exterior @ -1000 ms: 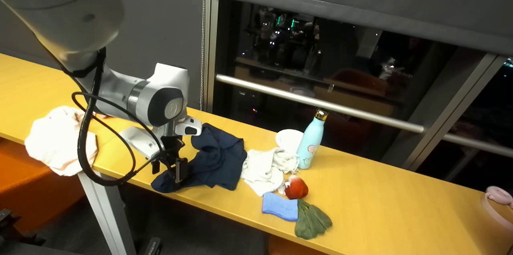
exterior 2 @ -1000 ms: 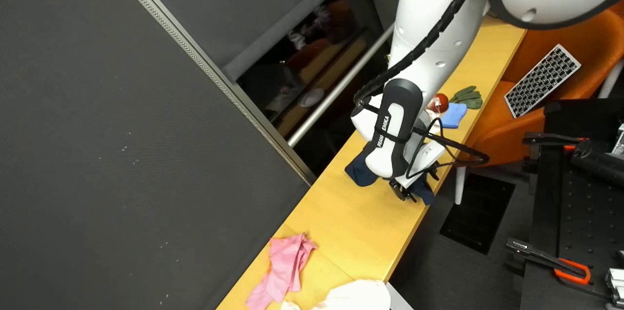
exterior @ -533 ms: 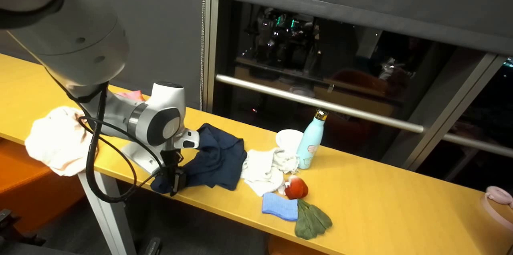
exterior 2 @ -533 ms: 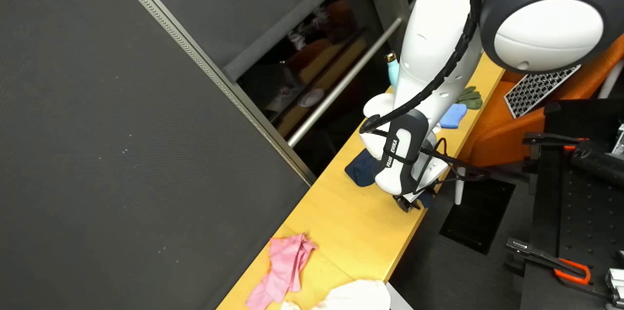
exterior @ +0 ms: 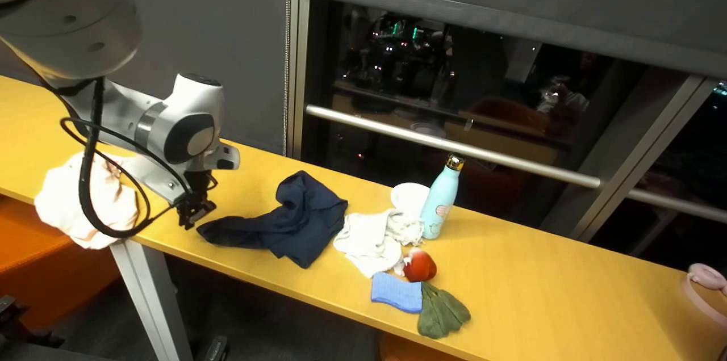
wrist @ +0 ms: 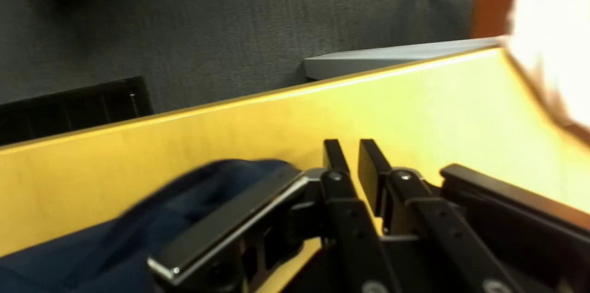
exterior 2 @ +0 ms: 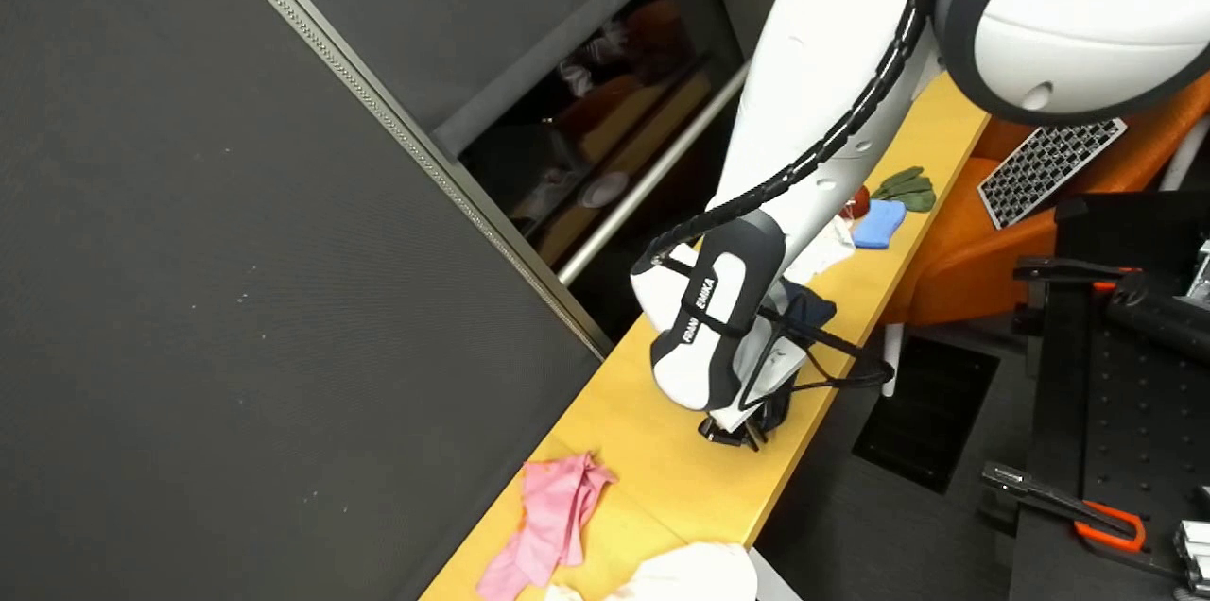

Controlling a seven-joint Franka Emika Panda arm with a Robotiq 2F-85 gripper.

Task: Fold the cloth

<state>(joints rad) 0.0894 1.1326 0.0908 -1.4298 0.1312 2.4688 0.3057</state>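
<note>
The cloth (exterior: 309,225), dark navy and rumpled, lies on the table with a narrow strip stretching toward my gripper (exterior: 190,222). In an exterior view the arm covers much of the cloth (exterior 2: 809,306), and the gripper (exterior 2: 734,438) is low over the table. From the wrist, the cloth (wrist: 120,247) is left of the gripper (wrist: 350,142), outside the left finger. A narrow gap separates the two fingers (wrist: 375,157), and bare tabletop shows through it. Nothing is held. Whether the outer side of the gripper touches the strip's end, I cannot tell.
A cream-white cloth (exterior: 369,242) adjoins the navy one. Beyond are a turquoise bottle (exterior: 438,205), a red object (exterior: 420,266), a blue block (exterior: 396,293) and green leaves (exterior: 440,311). A pale bundle (exterior: 85,202) hangs over the table's end. A pink cloth (exterior 2: 558,516) lies nearby.
My gripper has moved away from the cloth's middle toward the pale bundle, and its fingers have come much closer together. The cloth's strip has shifted the same way, in from the front edge.
</note>
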